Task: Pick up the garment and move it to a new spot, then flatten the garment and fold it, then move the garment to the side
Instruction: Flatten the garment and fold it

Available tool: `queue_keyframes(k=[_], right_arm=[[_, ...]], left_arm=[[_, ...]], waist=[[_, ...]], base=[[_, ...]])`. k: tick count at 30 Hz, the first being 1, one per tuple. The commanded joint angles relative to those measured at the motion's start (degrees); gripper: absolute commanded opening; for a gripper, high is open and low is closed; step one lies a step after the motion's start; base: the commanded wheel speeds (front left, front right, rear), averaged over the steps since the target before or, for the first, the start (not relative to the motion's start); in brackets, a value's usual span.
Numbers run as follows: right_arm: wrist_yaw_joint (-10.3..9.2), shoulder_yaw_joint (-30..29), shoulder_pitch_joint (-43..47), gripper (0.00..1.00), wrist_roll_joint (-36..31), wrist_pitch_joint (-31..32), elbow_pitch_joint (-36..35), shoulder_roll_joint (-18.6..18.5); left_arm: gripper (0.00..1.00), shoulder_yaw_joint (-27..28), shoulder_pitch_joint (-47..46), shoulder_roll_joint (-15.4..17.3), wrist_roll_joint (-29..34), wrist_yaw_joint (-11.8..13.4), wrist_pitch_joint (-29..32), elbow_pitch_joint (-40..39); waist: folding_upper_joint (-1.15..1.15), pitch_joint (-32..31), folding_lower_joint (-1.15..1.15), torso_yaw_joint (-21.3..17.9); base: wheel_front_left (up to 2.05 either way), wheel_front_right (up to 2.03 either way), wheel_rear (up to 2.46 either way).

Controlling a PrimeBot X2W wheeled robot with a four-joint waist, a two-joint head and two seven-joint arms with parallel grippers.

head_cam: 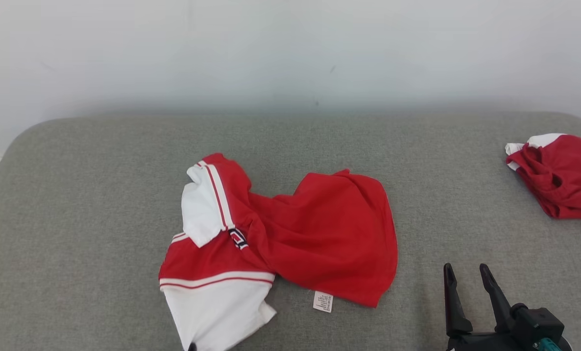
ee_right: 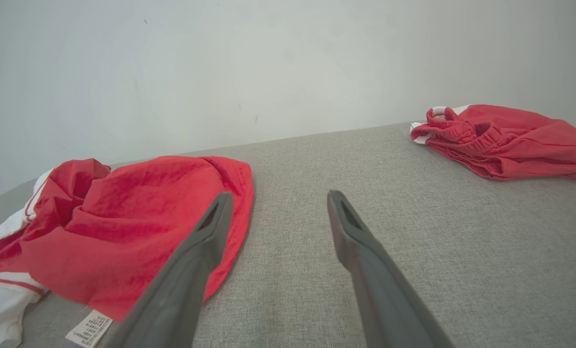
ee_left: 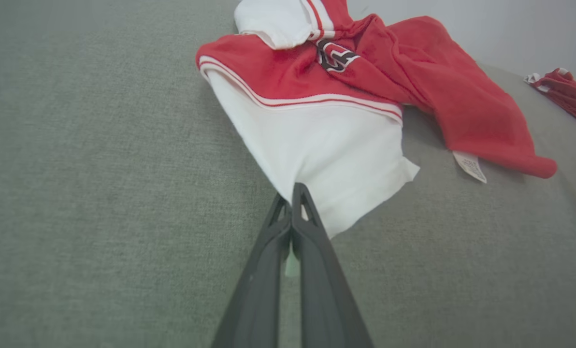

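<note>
Now left gripper point(ee_left: 293, 195) clamps the white hem of the crumpled garment point(head_cam: 319, 234) mid grey surface point(head_cam: 76, 219), likely to lift it, while right gripper point(head_cam: 466, 273) hovers nearby, fingers apart.

Red-white garment point(head_cam: 319, 234) crumpled, twisted; white end seemingly in left claw point(ee_left: 292, 192).
</note>
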Motion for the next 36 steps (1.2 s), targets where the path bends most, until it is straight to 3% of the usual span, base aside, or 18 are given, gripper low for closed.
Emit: queue_keyframes(k=[1,4,5,6,14,21,29,36], right_arm=[[-0.16,0.06,0.64,1.0,-0.07,-0.06,0.01,0.09],[-0.15,-0.02,0.82,1.0,-0.08,-0.06,0.14,-0.14],[-0.15,0.02,0.87,1.0,-0.08,-0.06,0.22,-0.22],[-0.15,0.11,0.92,1.0,-0.05,-0.06,0.31,-0.34],[-0.16,0.16,1.08,1.0,0.29,-0.06,0.45,-0.91],[-0.15,0.19,1.51,1.0,0.26,-0.06,0.36,-0.91],[-0.16,1.52,1.33,1.0,0.67,-0.06,1.3,-0.87],[-0.15,5.33,0.36,1.0,2.57,1.79,5.45,-1.39]], left_arm=[[0.0,0.26,2.17,0.54,-0.5,0.82,0.41,-1.13],[0.0,0.44,3.18,0.74,-0.38,1.77,0.26,-2.35],[0.55,0.38,3.29,0.91,0.13,1.94,0.02,-2.68],[1.0,0.57,3.19,0.81,0.35,2.3,-0.49,-3.21],[1.0,3.8,1.49,1.1,3.91,4.04,-3.15,-8.52],[1.0,10.79,0.91,1.5,10.99,5.19,-3.26,-16.58],[1.0,18.37,3.54,1.54,15.33,1.65,-3.28,-18.0],[1.0,24.79,5.04,-1.77,16.38,-2.57,-3.29,-15.7]], waist=[[0.0,-0.41,0.01,0.41],[0.0,-0.57,0.01,0.46],[0.0,-0.67,0.01,0.44],[0.0,-0.8,0.01,0.41],[0.0,-1.62,0.01,0.23],[0.0,-2.47,0.01,-0.14],[0.0,-2.89,0.01,-0.59],[0.0,-3.04,0.01,0.33]], base=[[0.0,0.0,0.0],[0.0,0.0,0.0],[0.0,0.0,0.0],[0.0,0.0,0.0],[0.0,0.0,0.0],[0.0,0.0,0.0],[0.0,0.0,0.0],[0.0,0.0,0.0]])
